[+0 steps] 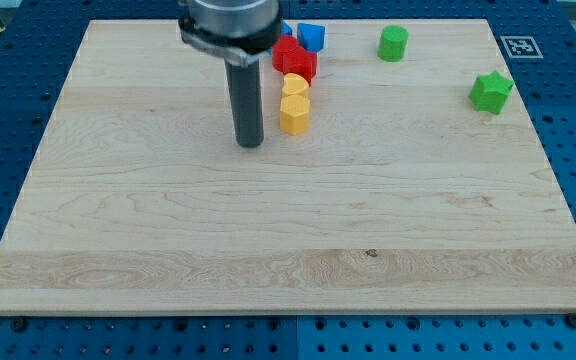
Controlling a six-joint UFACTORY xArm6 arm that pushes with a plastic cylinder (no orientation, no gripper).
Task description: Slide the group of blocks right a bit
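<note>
My tip [251, 144] rests on the board just left of a cluster of blocks near the view's top centre. The cluster holds a yellow hexagonal block [294, 115], a yellow heart-shaped block [295, 84] above it, a red block [295, 60] above that, and a blue block [312, 37] at the top right. A second blue block behind the arm is mostly hidden. The tip stands a small gap to the left of the yellow hexagonal block, not touching it.
A green cylinder [393, 43] stands at the view's top right. A green star-shaped block [491, 91] lies near the right edge. The wooden board [268, 250] sits on a blue perforated table; a marker tag [518, 46] is at top right.
</note>
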